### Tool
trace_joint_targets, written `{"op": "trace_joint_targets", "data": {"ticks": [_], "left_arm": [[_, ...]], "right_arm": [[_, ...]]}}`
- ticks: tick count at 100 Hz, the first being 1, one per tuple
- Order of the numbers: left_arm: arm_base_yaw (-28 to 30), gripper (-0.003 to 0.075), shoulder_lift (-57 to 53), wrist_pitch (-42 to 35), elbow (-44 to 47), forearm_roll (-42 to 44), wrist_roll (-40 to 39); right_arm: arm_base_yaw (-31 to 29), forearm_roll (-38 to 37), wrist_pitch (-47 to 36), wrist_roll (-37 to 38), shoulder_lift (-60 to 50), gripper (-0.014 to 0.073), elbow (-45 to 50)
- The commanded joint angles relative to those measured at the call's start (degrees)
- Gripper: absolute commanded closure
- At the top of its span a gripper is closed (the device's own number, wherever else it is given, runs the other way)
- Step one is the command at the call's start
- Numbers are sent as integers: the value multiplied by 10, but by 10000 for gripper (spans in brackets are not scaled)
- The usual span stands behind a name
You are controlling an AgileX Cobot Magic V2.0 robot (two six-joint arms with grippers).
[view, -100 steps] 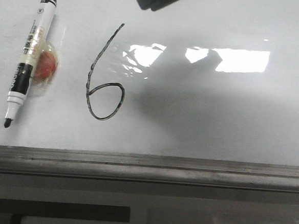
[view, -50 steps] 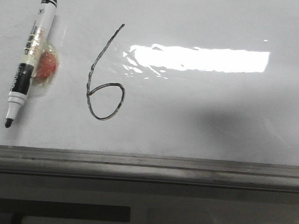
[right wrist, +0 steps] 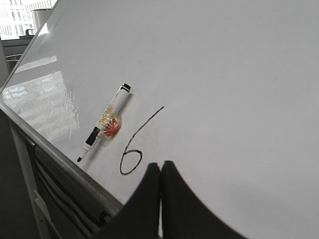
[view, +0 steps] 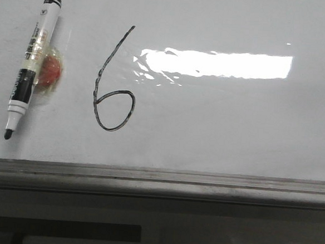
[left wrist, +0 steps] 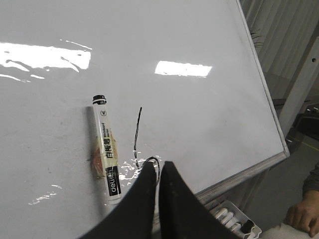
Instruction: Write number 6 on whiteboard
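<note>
The number 6 (view: 114,88) is drawn in black on the whiteboard (view: 235,121), left of centre; it also shows in the left wrist view (left wrist: 139,134) and the right wrist view (right wrist: 134,149). An uncapped black-and-white marker (view: 31,62) lies on the board left of the 6, with a red and clear blob (view: 50,72) taped to its side. My left gripper (left wrist: 158,165) is shut and empty, held clear of the 6. My right gripper (right wrist: 160,165) is shut and empty, off the board beside the 6. Neither gripper shows in the front view.
The board's grey metal frame strip (view: 158,180) runs along the near edge. A white tray with several markers (left wrist: 234,221) hangs below the frame. A person's hand (left wrist: 301,216) rests beyond the board's corner. Light glare (view: 222,63) lies right of the 6.
A dark arm part at the top of the front view has pulled out of sight, and its shadow has left the board. The marker and the 6 have not moved.
</note>
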Motion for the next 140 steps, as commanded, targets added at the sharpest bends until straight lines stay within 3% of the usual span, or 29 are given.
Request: {"op": "trace_joint_targets", "data": {"ticks": [1,76,93,104,140], "left_arm": [[2,741,-5,-42,-13,-6,1],[2,741,-5,-42,-13,-6,1],[18,741,-5,-40,-13,103,1],[60,741,-5,-43,-1,154,1],[296,741,-5,-47,76,137,-6]], "right_arm": [[-4,-7,-52,-5,-13,663,6],[-4,-7,-40,-5,-15,663,14],[-4,-7,-40,-5,-15,663,14],[-4,-7,-40,-5,-15,663,14],[-4,-7,-40,-5,-15,663,14]]}}
